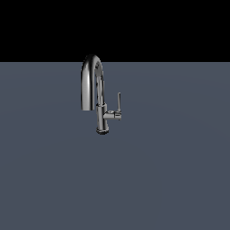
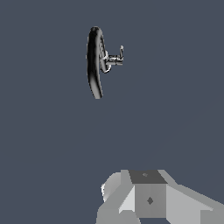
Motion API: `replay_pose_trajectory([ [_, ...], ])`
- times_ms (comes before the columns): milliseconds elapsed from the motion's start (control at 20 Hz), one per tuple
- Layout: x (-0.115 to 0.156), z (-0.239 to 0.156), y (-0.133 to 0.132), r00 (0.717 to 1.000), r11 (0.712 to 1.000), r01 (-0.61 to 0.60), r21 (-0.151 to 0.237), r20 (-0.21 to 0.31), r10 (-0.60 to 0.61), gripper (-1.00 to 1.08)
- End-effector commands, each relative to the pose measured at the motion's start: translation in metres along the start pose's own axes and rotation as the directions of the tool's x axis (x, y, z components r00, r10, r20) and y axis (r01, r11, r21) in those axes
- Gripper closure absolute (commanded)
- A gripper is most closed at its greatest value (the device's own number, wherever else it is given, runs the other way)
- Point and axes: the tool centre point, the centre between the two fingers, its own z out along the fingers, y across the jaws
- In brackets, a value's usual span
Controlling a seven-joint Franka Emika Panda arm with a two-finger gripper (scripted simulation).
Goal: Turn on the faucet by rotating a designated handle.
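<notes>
The faucet (image 1: 95, 96) stood alone on the table (image 1: 170, 179), its handle (image 1: 118, 102) upright on the exterior view's right of the stem, untouched; the gripper (image 2: 146, 199) hung well apart, so a good approach would likely come at the thin lever from the side, clear of the spout; its fingers were cut off in the wrist view, so open or closed could not be told.

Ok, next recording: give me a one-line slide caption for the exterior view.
Chrome faucet standing upright on a grey surface, its handle pointing up on the exterior view's right; no arm in frame.
</notes>
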Motion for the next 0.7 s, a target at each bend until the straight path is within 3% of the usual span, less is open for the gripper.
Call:
replay_pose_trajectory([
  [0, 0.000, 0.000, 0.000, 1.000, 1.000, 0.000, 0.000, 0.000, 0.000, 1.08],
  [300, 0.005, 0.001, -0.001, 1.000, 1.000, -0.013, 0.012, 0.012, 0.013, 1.08],
  [650, 0.023, 0.006, -0.002, 0.996, 0.996, -0.065, 0.056, 0.059, 0.061, 1.08],
])
